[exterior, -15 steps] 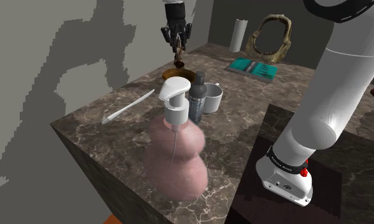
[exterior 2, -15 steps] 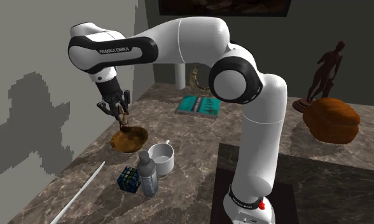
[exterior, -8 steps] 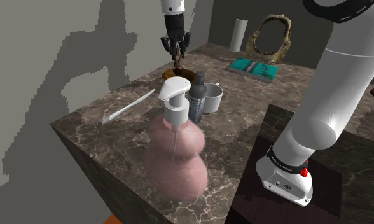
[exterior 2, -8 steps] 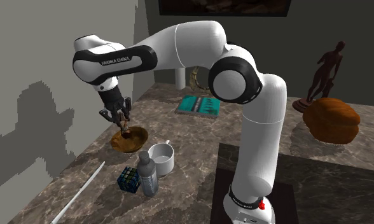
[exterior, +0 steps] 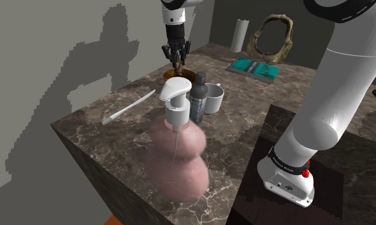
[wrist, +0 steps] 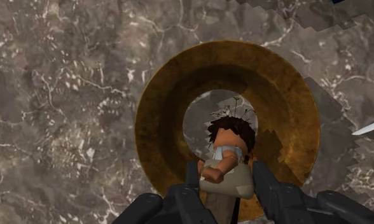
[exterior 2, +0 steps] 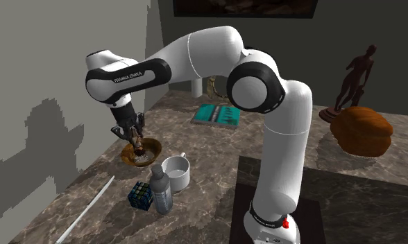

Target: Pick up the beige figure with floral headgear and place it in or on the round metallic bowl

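Beige-robed, dark-haired figure [wrist: 228,156] clasped by the tool [wrist: 226,178] above the brown-gold bowl [wrist: 159,114].

You have the figure [wrist: 229,159], in a beige dress with dark hair and thin sprigs on its head, upside down and clasped between the fingers of the gripper [wrist: 227,181]. It sits right over the middle of the bowl [wrist: 160,121], a round, brownish-gold, shallow dish, mouth up.

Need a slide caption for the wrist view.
Gripper clasping the beige figure over the centre of the round brown-gold bowl on the marbled surface.
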Controlling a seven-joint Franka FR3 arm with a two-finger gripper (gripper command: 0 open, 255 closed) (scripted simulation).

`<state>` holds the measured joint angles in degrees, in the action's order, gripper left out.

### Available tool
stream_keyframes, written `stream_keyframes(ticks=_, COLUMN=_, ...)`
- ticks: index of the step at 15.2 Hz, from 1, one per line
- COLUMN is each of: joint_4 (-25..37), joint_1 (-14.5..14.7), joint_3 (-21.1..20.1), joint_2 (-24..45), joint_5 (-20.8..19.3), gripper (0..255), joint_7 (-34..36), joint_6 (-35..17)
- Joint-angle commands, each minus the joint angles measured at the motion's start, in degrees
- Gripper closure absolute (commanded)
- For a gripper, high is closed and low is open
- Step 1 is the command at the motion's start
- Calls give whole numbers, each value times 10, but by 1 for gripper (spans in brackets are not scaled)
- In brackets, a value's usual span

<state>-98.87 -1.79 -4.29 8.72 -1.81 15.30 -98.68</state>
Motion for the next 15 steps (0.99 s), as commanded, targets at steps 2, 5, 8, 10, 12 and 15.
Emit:
stream_keyframes(ticks=2, joint_4=-8, joint_1=1, joint_3=-1, joint_2=3, joint_5=0, gripper=255, joint_7=1, joint_6=-3)
stream_keyframes(ticks=5, joint_4=-8, joint_1=1, joint_3=-1, joint_2=3, joint_5=0, gripper=255, joint_7=1, joint_6=-3)
stream_keyframes(ticks=8, joint_4=-13, joint_1=0, joint_3=0, joint_2=-1, joint_5=1, gripper=0, joint_7=0, joint_6=-4)
stream_keyframes(ticks=10, joint_4=-11, joint_1=-1, joint_3=0, joint_2=-1, joint_5=1, gripper=0, joint_7=-2, joint_6=-2)
stream_keyframes(ticks=12, joint_4=-12, joint_1=-1, joint_3=0, joint_2=-2, joint_5=1, gripper=0, joint_7=-2, joint_6=-2)
stream_keyframes(ticks=15, joint_4=35, joint_1=1, joint_3=-1, joint_2=7, joint_5=0, gripper=0, joint_7=0, joint_6=37)
